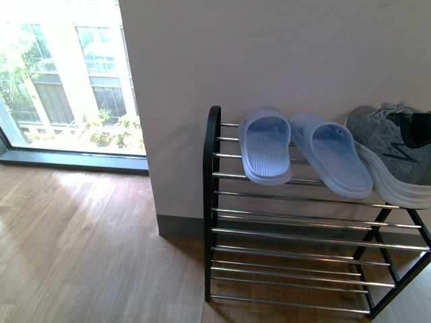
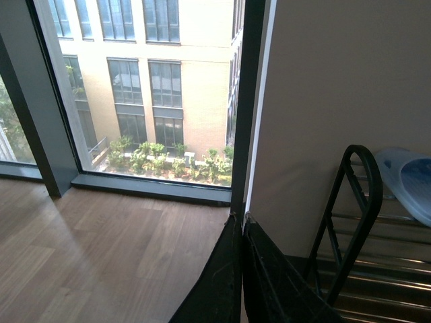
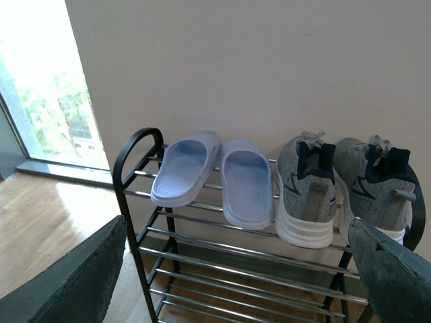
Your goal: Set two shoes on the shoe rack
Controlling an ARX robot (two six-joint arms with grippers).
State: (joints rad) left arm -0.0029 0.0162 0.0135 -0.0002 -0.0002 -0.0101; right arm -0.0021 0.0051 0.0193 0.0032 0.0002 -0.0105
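Right wrist view, both sneakers [image 3: 340, 192] on rack [image 3: 202, 235] (top tier), tool [image 3: 236, 282] spread wide, apart.

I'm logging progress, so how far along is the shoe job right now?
It looks finished. Both grey sneakers sit side by side on the shoe rack's top tier, beside the blue slides. Nothing is in hand: the right gripper is open and empty, the left gripper shut on nothing. Nothing visible remains.

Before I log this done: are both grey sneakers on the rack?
Yes. Both grey sneakers stand upright on the shoe rack top tier, beside the slides.
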